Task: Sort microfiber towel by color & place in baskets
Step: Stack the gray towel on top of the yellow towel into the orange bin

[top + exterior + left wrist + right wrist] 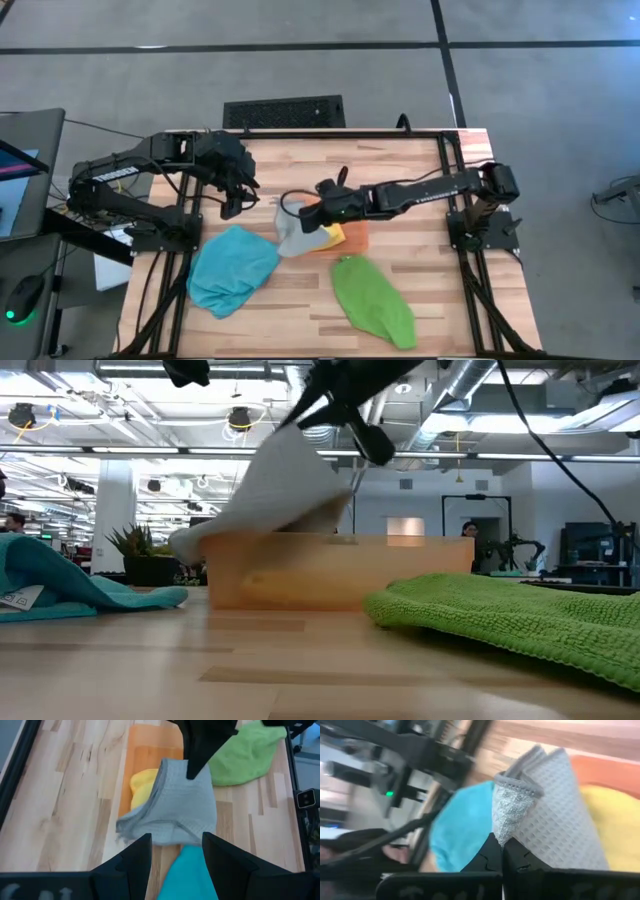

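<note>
Right gripper (322, 192) pinches grey towel (293, 232) at frame centre; left gripper (235, 205) part open, empty; lift clear of orange tray (356, 236) before releasing.

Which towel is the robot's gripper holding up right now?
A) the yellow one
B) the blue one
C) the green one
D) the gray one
D: the right gripper is shut on a corner of the gray towel, lifting it above the orange tray, while the green towel and the blue towel lie flat on the table.

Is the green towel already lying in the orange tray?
No, the green towel lies on the table, apart from the orange tray.
</note>
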Robot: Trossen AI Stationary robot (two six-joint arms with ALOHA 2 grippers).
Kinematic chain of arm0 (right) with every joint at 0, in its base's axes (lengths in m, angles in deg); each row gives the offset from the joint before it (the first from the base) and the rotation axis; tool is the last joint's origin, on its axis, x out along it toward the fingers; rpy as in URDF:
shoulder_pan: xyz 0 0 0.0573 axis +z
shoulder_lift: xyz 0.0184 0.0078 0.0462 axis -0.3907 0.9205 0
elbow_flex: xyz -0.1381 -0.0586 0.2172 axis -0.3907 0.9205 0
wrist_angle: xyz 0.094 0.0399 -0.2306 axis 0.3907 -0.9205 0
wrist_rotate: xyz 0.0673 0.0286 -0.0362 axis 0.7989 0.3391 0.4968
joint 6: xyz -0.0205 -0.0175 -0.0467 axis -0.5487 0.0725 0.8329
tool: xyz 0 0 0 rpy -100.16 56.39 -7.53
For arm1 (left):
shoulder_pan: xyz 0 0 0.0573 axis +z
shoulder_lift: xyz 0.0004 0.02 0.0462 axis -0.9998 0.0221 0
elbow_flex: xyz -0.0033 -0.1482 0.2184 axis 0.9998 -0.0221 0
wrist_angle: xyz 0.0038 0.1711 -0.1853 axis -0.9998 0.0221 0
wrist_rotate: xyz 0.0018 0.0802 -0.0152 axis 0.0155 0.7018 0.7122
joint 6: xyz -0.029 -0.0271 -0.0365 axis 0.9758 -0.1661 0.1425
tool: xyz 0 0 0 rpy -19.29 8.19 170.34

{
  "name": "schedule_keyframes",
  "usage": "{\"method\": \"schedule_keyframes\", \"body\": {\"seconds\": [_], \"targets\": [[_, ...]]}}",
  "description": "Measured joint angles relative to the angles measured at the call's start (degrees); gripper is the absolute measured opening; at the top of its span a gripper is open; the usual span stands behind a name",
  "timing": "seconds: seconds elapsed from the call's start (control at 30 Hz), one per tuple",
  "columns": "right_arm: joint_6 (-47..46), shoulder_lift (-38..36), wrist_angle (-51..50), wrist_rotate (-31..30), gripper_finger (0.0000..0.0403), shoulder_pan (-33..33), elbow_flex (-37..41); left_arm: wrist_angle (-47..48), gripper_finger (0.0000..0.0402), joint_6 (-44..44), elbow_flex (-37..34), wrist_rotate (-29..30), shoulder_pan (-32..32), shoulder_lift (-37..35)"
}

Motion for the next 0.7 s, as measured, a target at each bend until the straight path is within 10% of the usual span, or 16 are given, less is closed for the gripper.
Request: {"method": "schedule_keyframes", "body": {"seconds": [0.7], "targets": [[-0.2,0.0,-29.4,-5.2,0.0005,-1.1,0.0,0.0,0.0167,1.3,0.0,0.0,0.0,0.1]]}}
